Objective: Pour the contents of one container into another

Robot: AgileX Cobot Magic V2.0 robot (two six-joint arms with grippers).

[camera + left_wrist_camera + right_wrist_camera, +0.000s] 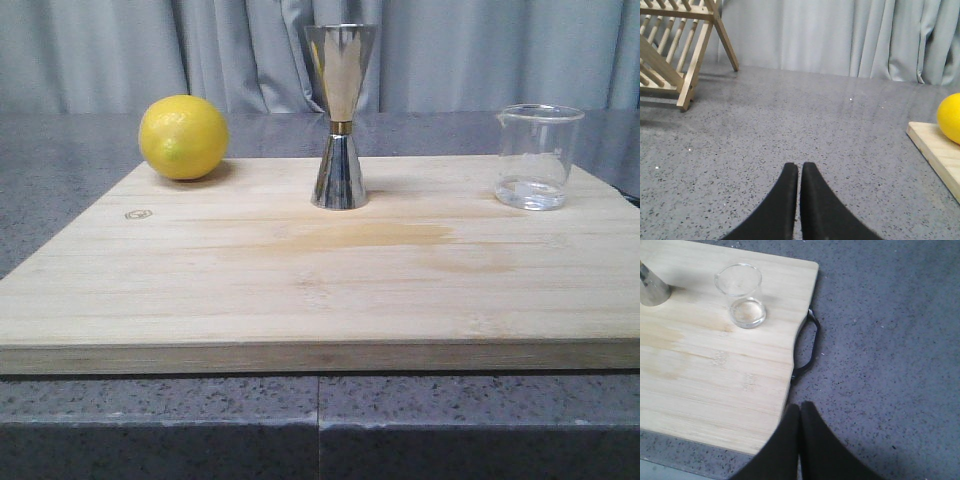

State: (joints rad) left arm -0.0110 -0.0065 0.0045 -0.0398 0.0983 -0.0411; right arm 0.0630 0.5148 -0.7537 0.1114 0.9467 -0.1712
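Only the wrist views show either claw: left claw and right claw closed, empty. Beaker stands ahead of the right claw, jigger beyond; lemon outermost.

Unreadable logo stamp on cutting board

Soft, even overhead light, faint shadows beneath the lemon, bright glints on the jigger.

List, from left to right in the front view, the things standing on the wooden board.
lemon → steel jigger → glass beaker, all on the cutting board.
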